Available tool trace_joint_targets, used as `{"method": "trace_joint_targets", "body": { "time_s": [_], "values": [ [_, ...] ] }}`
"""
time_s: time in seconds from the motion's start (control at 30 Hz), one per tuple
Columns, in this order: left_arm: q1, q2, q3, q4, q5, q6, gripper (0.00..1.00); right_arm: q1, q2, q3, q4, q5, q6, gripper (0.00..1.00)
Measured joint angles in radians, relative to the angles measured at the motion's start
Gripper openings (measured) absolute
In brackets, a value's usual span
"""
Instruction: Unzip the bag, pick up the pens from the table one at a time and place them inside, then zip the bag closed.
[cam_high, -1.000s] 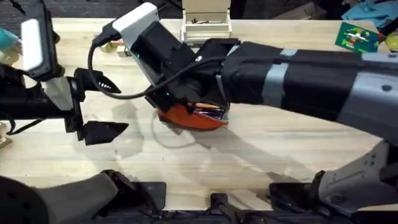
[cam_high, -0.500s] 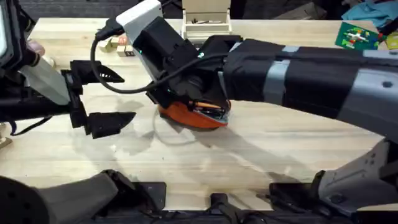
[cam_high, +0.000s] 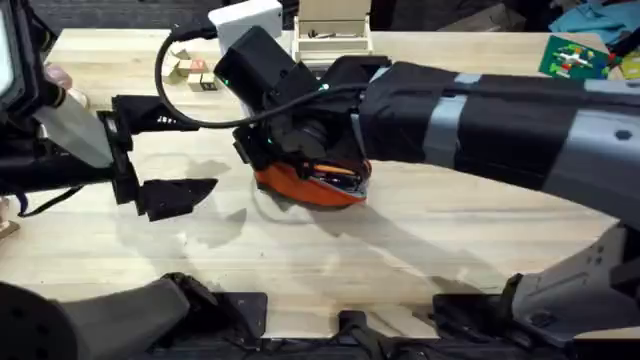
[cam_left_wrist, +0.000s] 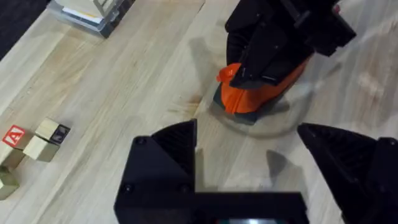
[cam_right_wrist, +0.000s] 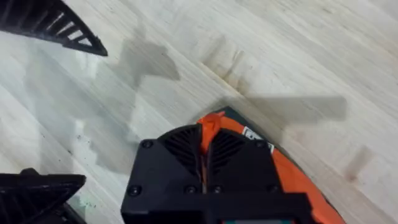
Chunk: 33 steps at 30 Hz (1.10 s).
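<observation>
Overhead: the right gripper (cam_high: 300, 165) is down on the bag (cam_high: 315, 187), which lies on the table (cam_high: 420, 250) directly beneath it, orange body showing under the dark wrist with pens (cam_high: 335, 177) visible in the open mouth. The left gripper (cam_high: 172, 155) hangs off to the side of the bag, apart from it, its two black fingers spread wide and empty. Small wooden blocks (cam_high: 192, 72) sit beyond it.

Left wrist: the left gripper (cam_left_wrist: 273, 149) is spread wide with nothing between its fingers; the bag (cam_left_wrist: 258, 93) lies ahead, the other arm's gripper pressed onto it.

Right wrist: the right gripper (cam_right_wrist: 205, 149) has its fingers pinched together on the bag's orange pull tab (cam_right_wrist: 210, 124), the bag (cam_right_wrist: 292, 180) trailing beneath.
</observation>
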Motion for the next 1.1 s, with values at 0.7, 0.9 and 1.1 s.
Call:
{"method": "trace_joint_targets", "body": {
  "time_s": [0.7,0.9,1.1],
  "values": [
    [-0.222,0.367,0.000,0.092,0.002,0.014,0.993,0.000,0.000,0.000,0.000,0.000,0.021,0.033],
    [-0.262,0.415,0.000,0.158,0.002,0.012,0.993,0.000,0.000,0.000,0.000,0.000,0.021,0.033],
    [-0.306,0.477,0.000,0.197,0.049,-0.005,0.993,0.000,0.000,0.000,0.000,0.000,0.021,0.033]
  ]
}}
